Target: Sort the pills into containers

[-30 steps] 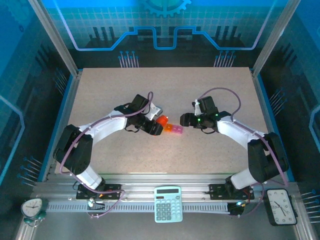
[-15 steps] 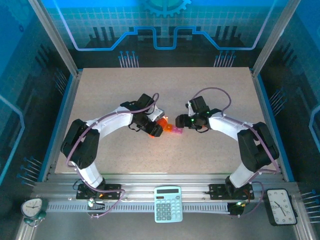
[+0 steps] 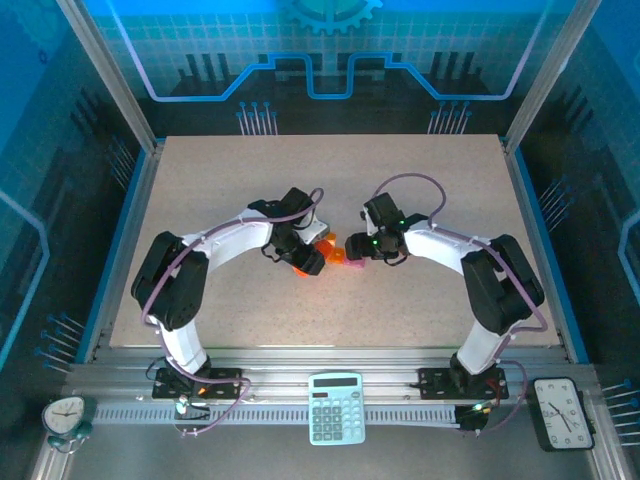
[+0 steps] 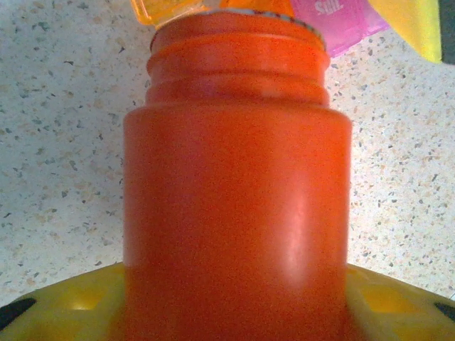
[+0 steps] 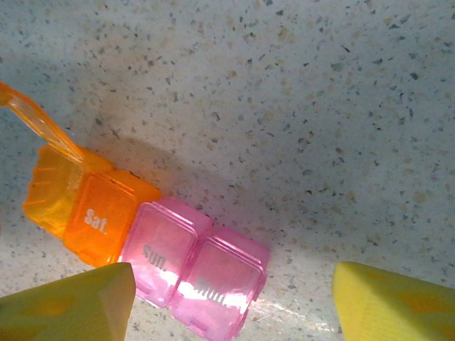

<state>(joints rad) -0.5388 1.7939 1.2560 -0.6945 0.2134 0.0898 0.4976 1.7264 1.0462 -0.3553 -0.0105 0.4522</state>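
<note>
My left gripper [image 3: 306, 257] is shut on an orange cylindrical bottle [image 4: 234, 213], held lying down, its yellow fingers [image 4: 67, 309] on either side of the base. The bottle's open mouth [image 4: 238, 28] points at the containers [image 5: 153, 249], a strip of two orange and two pink compartments on the table. The end orange compartment [image 5: 46, 192] has its lid [image 5: 35, 121] flipped up; "Sat.", "Sun." and "Mon." are closed. My right gripper [image 5: 234, 309] hovers open over the pink end, with the "Mon." box [image 5: 220, 284] between its yellow fingers [image 5: 394, 305]. The pills are out of view.
The speckled tabletop [image 3: 330, 170] has free room behind and in front of both arms. A calculator [image 3: 336, 407] and two small clocks [image 3: 66, 415] [image 3: 562, 412] sit on the rail below the table's near edge. Blue panels wall in the sides.
My right gripper has come down over the pink end of the containers. The left arm has come down a little with the bottle, keeping its mouth at the orange end.
</note>
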